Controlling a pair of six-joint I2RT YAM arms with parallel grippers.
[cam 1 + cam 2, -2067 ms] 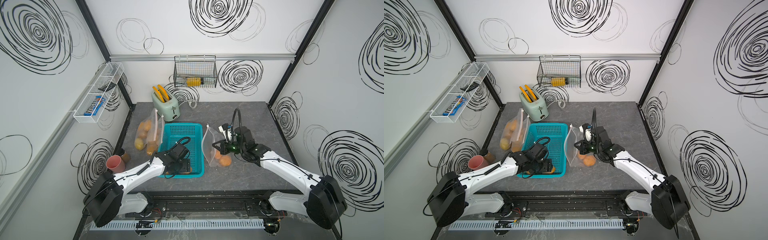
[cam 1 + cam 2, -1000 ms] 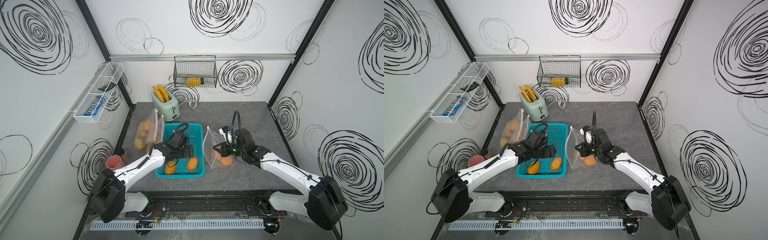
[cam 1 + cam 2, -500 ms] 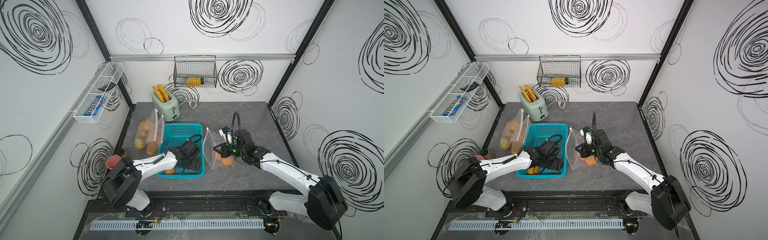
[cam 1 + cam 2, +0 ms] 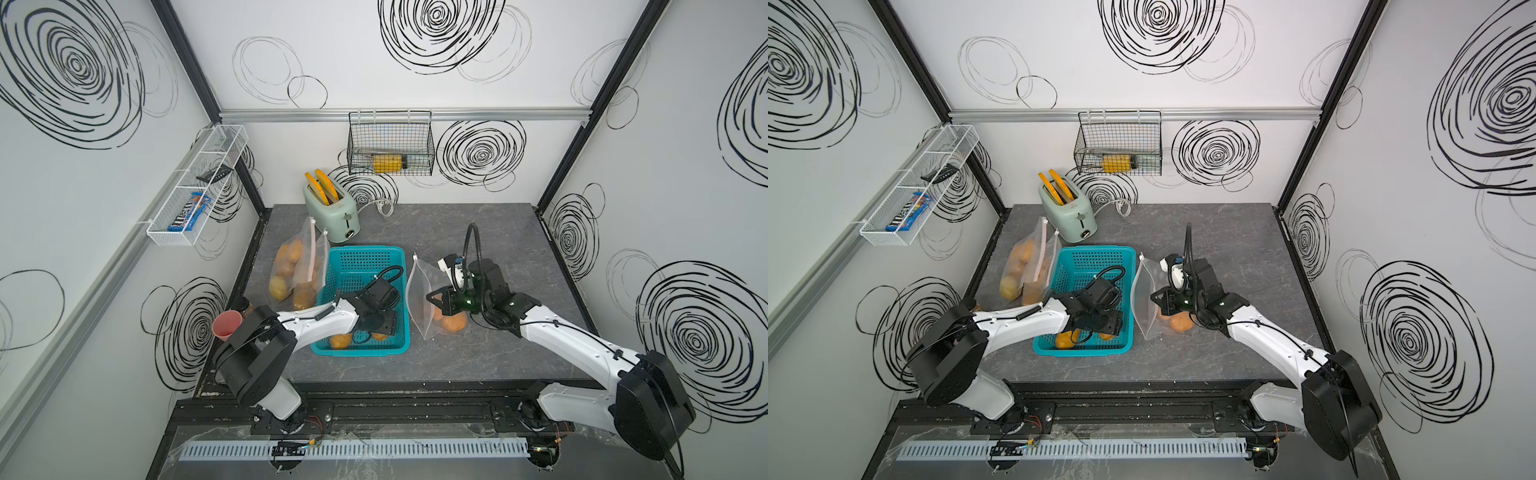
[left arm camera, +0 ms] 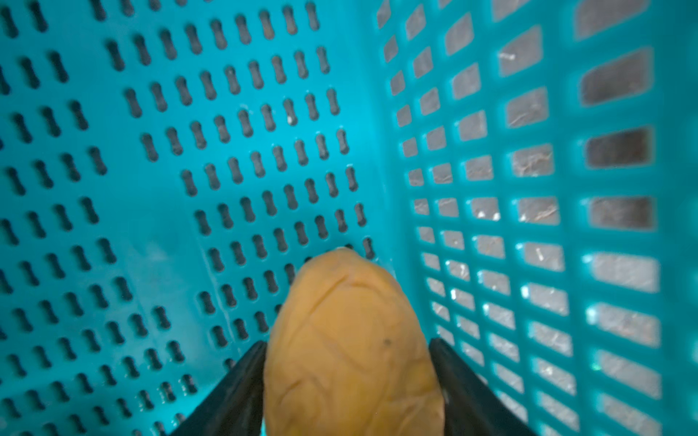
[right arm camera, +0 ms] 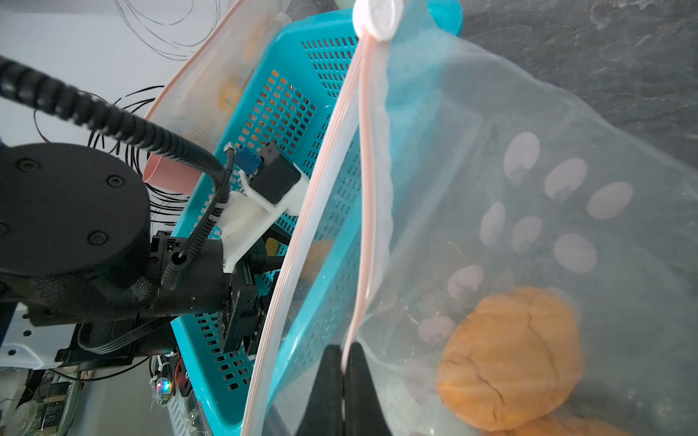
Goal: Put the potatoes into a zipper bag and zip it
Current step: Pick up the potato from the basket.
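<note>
We find the left gripper (image 5: 346, 344) inside the teal basket (image 5: 377, 132), its fingers closing on both sides of one potato (image 5: 351, 358) lying by the basket wall. Just beside the basket, the right gripper (image 6: 342, 377) is pinched closed on the rim of the zipper bag (image 6: 528, 211). That bag holds orange potatoes (image 6: 510, 358).

A: How is the scene lit?
B: Bright, even light is thrown from above in both top views; only soft shadows are laid on the table (image 4: 457, 232).
A: And the wrist views?
B: The potato (image 5: 351, 351) is rendered soft, the basket (image 5: 566, 181) wall beside it blurred; the zipper bag (image 6: 491, 151) is seen as milky haze.
</note>
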